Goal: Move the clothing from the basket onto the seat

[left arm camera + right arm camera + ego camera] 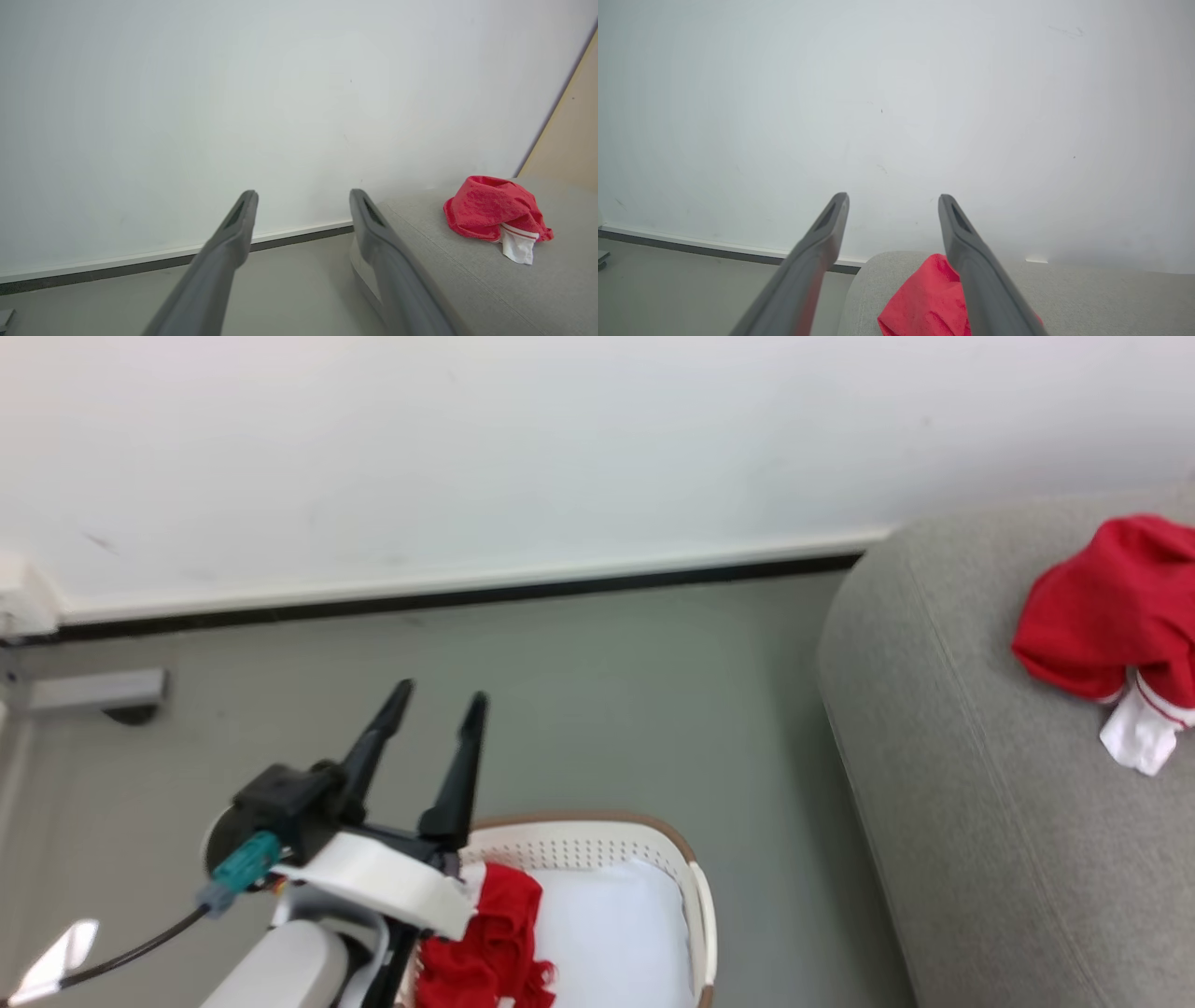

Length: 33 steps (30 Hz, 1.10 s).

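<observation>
We hold our left gripper (439, 695) by the far left rim of the laundry basket (698, 896). Its two dark fingers are spread apart, with nothing between them. Our right gripper (893, 199) hangs over the light-grey sofa (971, 784), its fingers likewise spread and empty. One red garment (1111, 607), showing a white cuff, lies bunched on the sofa near its wall end. A second red garment (490, 933) lies crumpled along the basket's left side, beside the white pad (616, 933).

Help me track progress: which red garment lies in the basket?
The red garment by the left gripper, inside the basket; the other garment, with a white cuff, lies on the sofa.
</observation>
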### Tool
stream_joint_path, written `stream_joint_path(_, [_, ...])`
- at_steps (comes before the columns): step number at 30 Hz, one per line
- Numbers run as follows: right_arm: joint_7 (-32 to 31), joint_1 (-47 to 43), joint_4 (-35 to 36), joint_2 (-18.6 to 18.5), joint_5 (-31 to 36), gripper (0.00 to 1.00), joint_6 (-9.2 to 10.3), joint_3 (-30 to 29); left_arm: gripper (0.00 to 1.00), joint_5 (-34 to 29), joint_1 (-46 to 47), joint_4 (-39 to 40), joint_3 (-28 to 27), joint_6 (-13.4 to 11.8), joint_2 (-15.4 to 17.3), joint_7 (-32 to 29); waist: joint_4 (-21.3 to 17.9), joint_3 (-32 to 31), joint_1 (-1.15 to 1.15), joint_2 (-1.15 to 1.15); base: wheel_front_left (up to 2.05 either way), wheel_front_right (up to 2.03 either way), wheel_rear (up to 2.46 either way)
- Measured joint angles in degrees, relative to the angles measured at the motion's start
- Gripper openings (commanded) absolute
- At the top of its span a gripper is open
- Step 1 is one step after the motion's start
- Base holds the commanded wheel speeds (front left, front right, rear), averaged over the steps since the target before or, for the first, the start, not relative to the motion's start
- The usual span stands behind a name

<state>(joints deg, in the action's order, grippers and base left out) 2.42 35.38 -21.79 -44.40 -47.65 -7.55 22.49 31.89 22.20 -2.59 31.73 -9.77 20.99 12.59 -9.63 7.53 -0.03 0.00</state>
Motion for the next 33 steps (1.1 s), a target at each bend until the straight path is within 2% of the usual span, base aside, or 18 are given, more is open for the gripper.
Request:
stream_joint_path(4, [5.39,-6.31,5.31,4.32,4.04,1.00,0.01,-6.14,1.00,1.38,-3.18,0.98,-3.02,-1.88,1.22,0.73,2.04,-3.44,0.00,0.00,0.00,0.00,0.00])
stream_joint_path(12, [9.61,-24.80,16.85,17.83,15.22,1.00,0.00,-17.14,1.00,2.16,-10.35,0.66,-6.38,-3.79,1.23,2.13,6.86,-7.02,0.01,0.00,0.00,0.00,0.00])
stream_joint_path(13, [9.82,-27.11,18.47,19.93,16.53,1.00,0.00,-18.05,1.00,2.14,-11.15,0.69,-7.10,-3.90,1.19,2.19,7.41,-7.30,0.00,0.00,0.00,0.00,0.00])
stream_joint_path(14, [10.10,-30.93,20.96,23.73,18.69,1.00,0.00,-19.36,1.00,1.78,-12.84,0.73,-7.84,-3.87,1.12,2.41,8.27,-7.73,0.01,0.00,0.00,0.00,0.00])
stream_joint_path(18, [10.93,-36.78,23.26,29.52,23.27,1.00,0.00,-21.02,1.00,-0.01,-15.91,0.98,-9.61,-2.77,-0.22,2.48,9.25,-7.91,0.01,0.00,0.00,0.00,0.00])
stream_joint_path(20, [11.26,-38.35,23.38,32.73,22.91,1.00,0.00,-21.07,1.00,-0.58,-17.14,1.04,-11.11,-2.25,-1.30,2.49,9.45,-7.73,0.02,0.00,0.00,0.00,0.00])
stream_joint_path(25, [11.78,-39.76,22.74,35.37,24.17,1.00,0.00,-19.64,1.00,-3.47,-18.22,0.82,-13.97,-0.24,-4.41,2.50,9.87,-7.23,0.02,0.00,0.00,0.00,0.00])
stream_joint_path(33, [12.27,-39.58,22.34,35.90,25.83,1.00,0.00,-18.20,1.00,-7.23,-19.49,0.14,-18.39,3.00,-8.00,2.55,9.33,-7.17,0.03,0.00,0.00,0.00,0.00])
